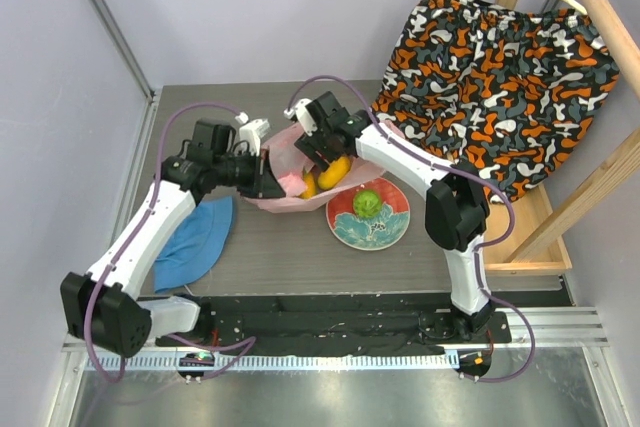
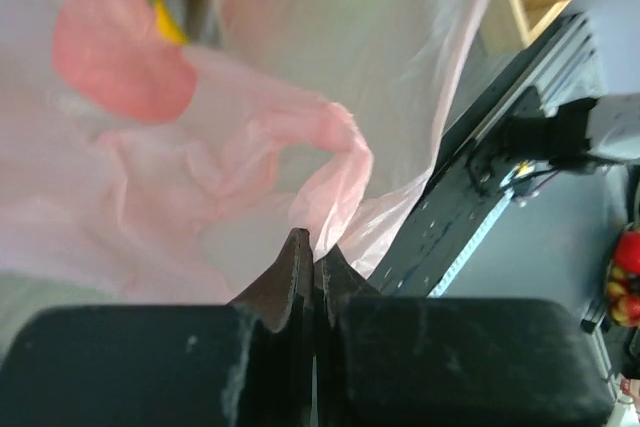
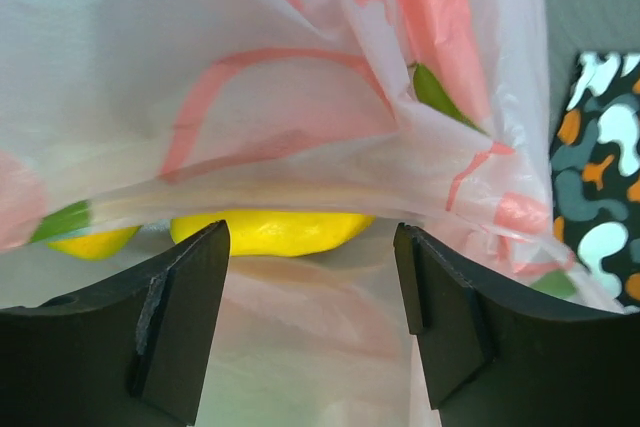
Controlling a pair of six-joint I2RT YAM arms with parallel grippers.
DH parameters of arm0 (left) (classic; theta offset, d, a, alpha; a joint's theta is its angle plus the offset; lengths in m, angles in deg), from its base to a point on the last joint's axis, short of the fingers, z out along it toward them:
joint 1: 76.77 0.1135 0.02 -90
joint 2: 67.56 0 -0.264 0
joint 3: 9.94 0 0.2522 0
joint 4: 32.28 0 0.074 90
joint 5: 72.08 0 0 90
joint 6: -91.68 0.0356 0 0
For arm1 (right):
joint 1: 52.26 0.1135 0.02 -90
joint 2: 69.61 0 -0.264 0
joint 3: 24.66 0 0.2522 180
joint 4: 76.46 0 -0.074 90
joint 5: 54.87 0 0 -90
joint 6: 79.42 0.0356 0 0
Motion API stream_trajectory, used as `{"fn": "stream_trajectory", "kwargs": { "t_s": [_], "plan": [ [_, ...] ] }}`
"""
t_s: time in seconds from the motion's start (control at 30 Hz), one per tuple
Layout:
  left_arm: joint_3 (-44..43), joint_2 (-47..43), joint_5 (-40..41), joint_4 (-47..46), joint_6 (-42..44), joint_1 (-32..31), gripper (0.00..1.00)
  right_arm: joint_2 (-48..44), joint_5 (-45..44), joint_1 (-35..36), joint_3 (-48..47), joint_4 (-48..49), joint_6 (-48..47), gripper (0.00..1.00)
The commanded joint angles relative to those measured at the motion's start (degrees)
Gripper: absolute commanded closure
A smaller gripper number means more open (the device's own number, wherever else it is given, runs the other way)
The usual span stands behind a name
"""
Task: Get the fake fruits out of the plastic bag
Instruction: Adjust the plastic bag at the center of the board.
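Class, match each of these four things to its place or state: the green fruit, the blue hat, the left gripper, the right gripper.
1 green fruit
2 blue hat
3 left gripper
4 right gripper

A open, facing a yellow fruit inside the plastic bag
B on the red floral plate
C shut on a fold of the plastic bag
D on the table, left of the plate

Pairs: 1-B, 2-D, 3-C, 4-A

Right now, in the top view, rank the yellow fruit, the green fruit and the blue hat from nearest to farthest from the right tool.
1. The yellow fruit, in the bag, right at the right tool.
2. The green fruit, on the plate, towards the bases.
3. The hat, far across on the left.
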Motion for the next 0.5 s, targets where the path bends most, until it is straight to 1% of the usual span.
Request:
{"fn": "stream_trajectory", "kwargs": {
  "t_s": [0.0,0.07,0.13,0.17,0.27,0.33,0.37,0.43,0.47],
  "plan": [
    [5.5,-9.2,4.0,5.9,5.6,0.4,1.0,-2.0,4.6,-0.4,1.9,-1.6,2.6,0.27],
    [7.4,-10.4,5.6,8.0,7.5,0.8,1.0,-2.0,5.0,-0.5,3.1,-1.6,3.3,0.27],
    [7.5,-11.3,7.6,9.8,8.3,1.2,1.0,-2.7,4.9,-0.3,4.2,-1.1,4.2,0.28],
    [7.5,-11.4,7.4,9.8,8.4,1.3,1.0,-3.3,4.8,0.2,6.5,-0.7,5.2,0.27],
    [7.2,-10.0,9.0,10.8,6.2,1.4,1.0,-6.3,3.3,1.9,11.2,0.1,5.8,0.26],
    [6.8,-9.1,8.2,12.1,5.0,0.9,1.0,-9.6,2.9,2.9,13.8,0.2,6.6,0.25],
    [6.8,-8.8,8.6,12.2,4.4,0.4,1.0,-10.7,2.9,3.3,16.8,0.1,6.9,0.23],
    [7.3,-8.3,7.7,11.3,3.0,-1.3,1.0,-13.2,2.9,4.2,19.3,0.8,7.7,0.23],
    [7.7,-7.7,7.8,10.5,1.9,-1.8,1.0,-13.6,1.4,4.2,20.9,1.7,7.9,0.23]
  ]
}}
